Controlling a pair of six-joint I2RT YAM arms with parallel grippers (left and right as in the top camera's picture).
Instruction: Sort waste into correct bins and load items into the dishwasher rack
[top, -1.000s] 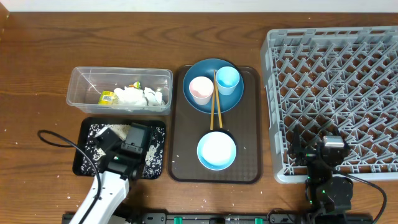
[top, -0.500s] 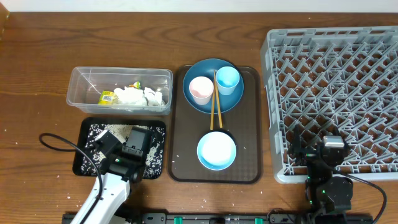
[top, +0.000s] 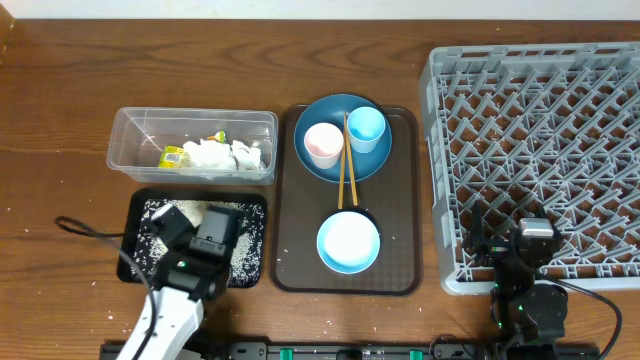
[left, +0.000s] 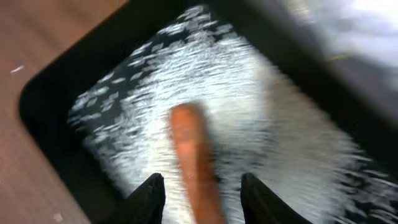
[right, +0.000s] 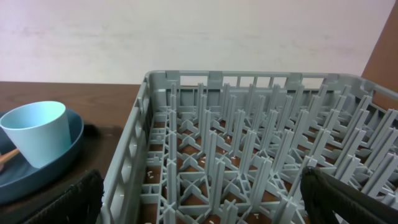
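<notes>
Rice (left: 267, 124) covers the floor of the black tray (top: 140, 205), white grains on black. The small orange carrot (left: 194, 155) lies on top of the rice. The left gripper (left: 202, 186) hangs right over it. Its two fingers (left: 152, 199) stand a little apart, one on each side of the carrot, and there is a gap on both sides. They do not squeeze it. This picture is blurry.

Just behind the black tray sits the clear tub (top: 130, 140). Inside it are the yellow-green wrapper (top: 172, 157) and the crumpled white tissue (top: 222, 155).

The brown serving tray (top: 400, 250) is in the middle of the table. On it are the dark blue plate (top: 368, 163) and the white bowl (top: 348, 242). The pink-inside cup (top: 322, 143) and the light blue cup (top: 366, 127) stand on the plate. The chopsticks (top: 348, 165) lie between the cups and reach down to the bowl.

The big grey rack (top: 540, 130) is on the right side, with no dishes in it. The right gripper (right: 202, 186) waits at the near edge of the rack. Its fingers are spread wide and hold nothing.
</notes>
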